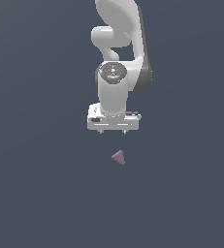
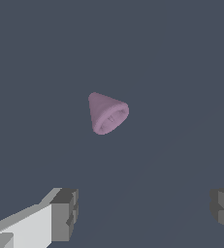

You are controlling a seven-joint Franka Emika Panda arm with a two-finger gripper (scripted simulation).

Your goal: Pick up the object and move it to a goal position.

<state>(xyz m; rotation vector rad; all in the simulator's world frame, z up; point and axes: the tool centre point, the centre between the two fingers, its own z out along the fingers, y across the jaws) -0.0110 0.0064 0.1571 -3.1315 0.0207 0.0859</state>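
- The white Panda arm (image 1: 116, 58) reaches down from the top of the exterior view; its hand (image 1: 113, 131) points downward, with two short fingertips showing under the white block.
- The hand is spread wide and holds nothing; in the wrist view the two grey fingers (image 2: 65, 213) sit far apart with only bare surface between them.
- The mauve-pink cone (image 1: 118, 157) lies on its side on the dark slate-grey table (image 1: 36, 193); in the exterior view it is just below the hand and apart from it.
- In the wrist view the cone (image 2: 107, 113) shows a hollow base; it lies clear of both fingers.
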